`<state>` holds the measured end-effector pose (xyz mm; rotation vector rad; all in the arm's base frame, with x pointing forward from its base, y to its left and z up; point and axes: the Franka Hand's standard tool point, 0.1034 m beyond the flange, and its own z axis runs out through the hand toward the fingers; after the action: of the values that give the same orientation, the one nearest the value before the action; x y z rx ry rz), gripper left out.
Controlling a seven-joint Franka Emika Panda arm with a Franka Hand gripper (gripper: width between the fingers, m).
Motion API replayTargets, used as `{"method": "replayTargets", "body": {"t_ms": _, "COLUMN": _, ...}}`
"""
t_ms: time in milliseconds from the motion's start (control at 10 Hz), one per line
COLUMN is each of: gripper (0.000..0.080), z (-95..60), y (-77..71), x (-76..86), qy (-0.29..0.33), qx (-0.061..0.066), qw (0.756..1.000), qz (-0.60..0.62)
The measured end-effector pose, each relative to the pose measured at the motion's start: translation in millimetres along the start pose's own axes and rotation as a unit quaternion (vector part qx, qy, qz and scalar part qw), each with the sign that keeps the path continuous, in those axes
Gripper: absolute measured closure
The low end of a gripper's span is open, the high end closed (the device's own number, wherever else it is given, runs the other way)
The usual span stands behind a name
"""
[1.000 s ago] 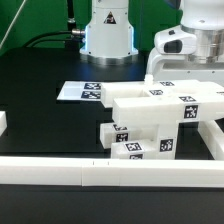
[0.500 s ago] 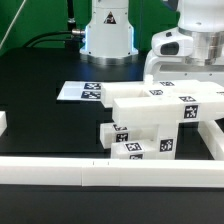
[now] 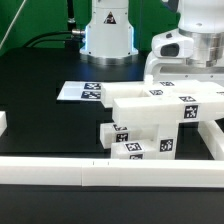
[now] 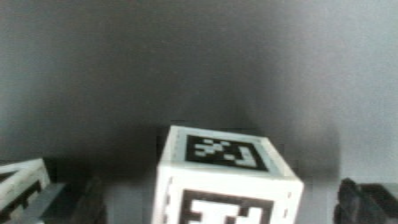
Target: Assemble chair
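While the tool gapes, the chair sits directly beneath.

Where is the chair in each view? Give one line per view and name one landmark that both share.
Exterior view: the chair stands centre-right on the black table, nearer the camera than the marker board.
Wrist view: one white chair block shows, close up, straight ahead of the camera, with part of another at the left edge.
Shared landmark: the chair's black-and-white square tags; which exterior tag this one matches cannot be told.
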<state>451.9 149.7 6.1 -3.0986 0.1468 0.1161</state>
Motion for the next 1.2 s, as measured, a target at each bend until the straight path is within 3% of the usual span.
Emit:
{"method": "replayTargets", "body": {"t_ms": 200, "gripper": 0.0189, "z": 0.1, "y": -1.1, "x": -0.6, "qy": 0.0, "qx": 0.0, "qw": 1.0, "qz": -0.001}}
{"method": "replayTargets", "body": {"t_ms": 400, "gripper": 0.0509, "z": 0.3, "y": -0.5, "x": -0.7, "qy": 0.0, "qx": 0.0, "qw": 1.0, "qz": -0.001}}
{"method": "replayTargets", "body": {"t_ms": 700, "gripper": 0.0524, "z": -0.7, "y": 0.7, "x": 0.2, "qy": 0.0, "qx": 0.0, "qw": 1.0, "qz": -0.001}}
{"method": "replayTargets", "body": {"t_ms": 900, "gripper": 0.0524, "z": -11.3, "y": -1.8, "x": 2.7, "qy": 0.007, "qx": 0.004, "qw": 1.0, "qz": -0.002}}
{"method": "replayTargets", "body": {"t_ms": 1200, "gripper": 0.0524, "z": -61.1, "y": -3.1, "x": 5.7, "qy": 0.015, "qx": 0.021, "qw": 1.0, "qz": -0.001}}
